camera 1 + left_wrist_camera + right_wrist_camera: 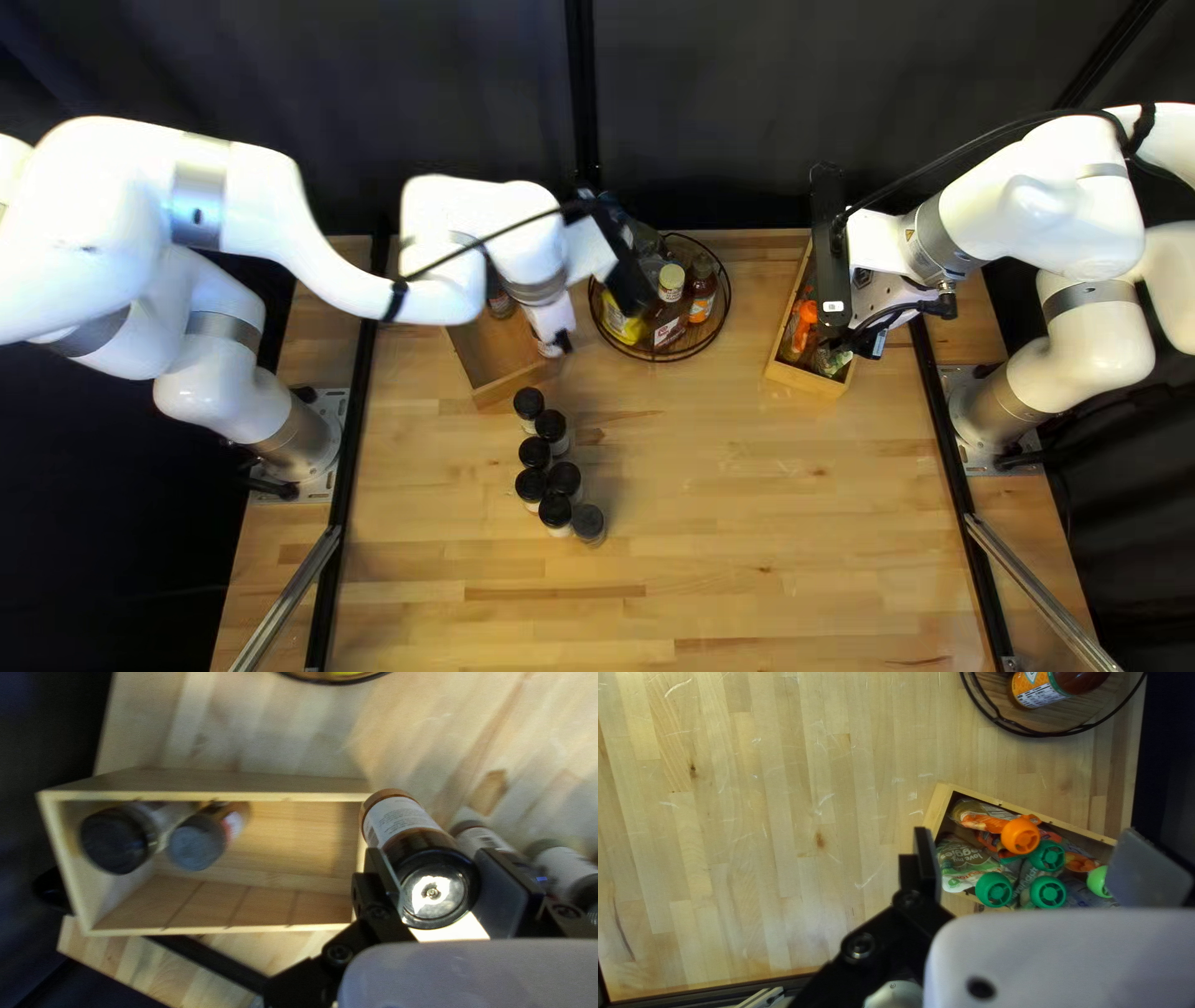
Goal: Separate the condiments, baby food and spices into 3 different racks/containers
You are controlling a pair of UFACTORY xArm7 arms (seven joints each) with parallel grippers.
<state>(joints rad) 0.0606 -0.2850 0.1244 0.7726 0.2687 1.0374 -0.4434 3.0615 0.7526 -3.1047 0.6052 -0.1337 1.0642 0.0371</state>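
Note:
In the top left view my left gripper (555,341) is beside the near right end of a wooden box (494,352). The left wrist view has my left gripper (441,880) shut on a dark-capped spice jar (405,821), which overlaps the end wall of the box (299,840); two jars (119,839) lean at its other end. Several spice jars (555,509) stand in a cluster on the table. My right gripper (868,341) hangs over the baby food box (809,380); in the right wrist view the right gripper (1027,862) is open above capped pouches (977,865).
A round wire rack (660,359) with condiment bottles (672,284) stands between the two boxes, partly under my left arm. More spice jars (564,870) stand beyond my left gripper's far finger. Black rails (351,436) run along both table sides.

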